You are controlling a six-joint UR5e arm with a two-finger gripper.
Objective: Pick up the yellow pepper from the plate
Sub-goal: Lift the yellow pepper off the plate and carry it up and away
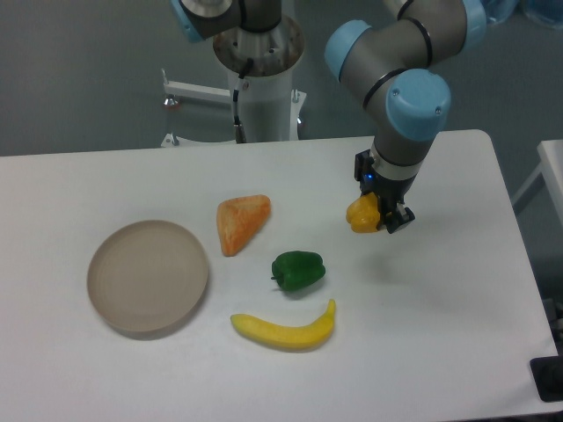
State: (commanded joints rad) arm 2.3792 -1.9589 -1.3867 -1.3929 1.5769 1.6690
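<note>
Holding the yellow pepper (361, 214) clamped between its dark fingers (398, 216), the gripper (380, 214) hangs above the white surface (457, 290), at about two o'clock from the middle of the scene. The pepper appears lifted clear of the surface, with a faint shadow below and to its right. The round tan plate (148, 277) sits well apart at about eight o'clock and has nothing in it.

Between plate and gripper lie three other toys: an orange wedge (240, 221) near the centre, a green pepper (298, 269) just below it toward five o'clock, and a yellow banana (286, 330) at six o'clock.

Judging from this, the pickup looks essentially done. To finish it well, the arm should keep the squeeze steady, since the pepper's ridged, rounded sides could slip or twist in a two-point hold. Any further travel should be slow and level, staying high enough to pass over the green pepper and wedge if it heads back that way.
</note>
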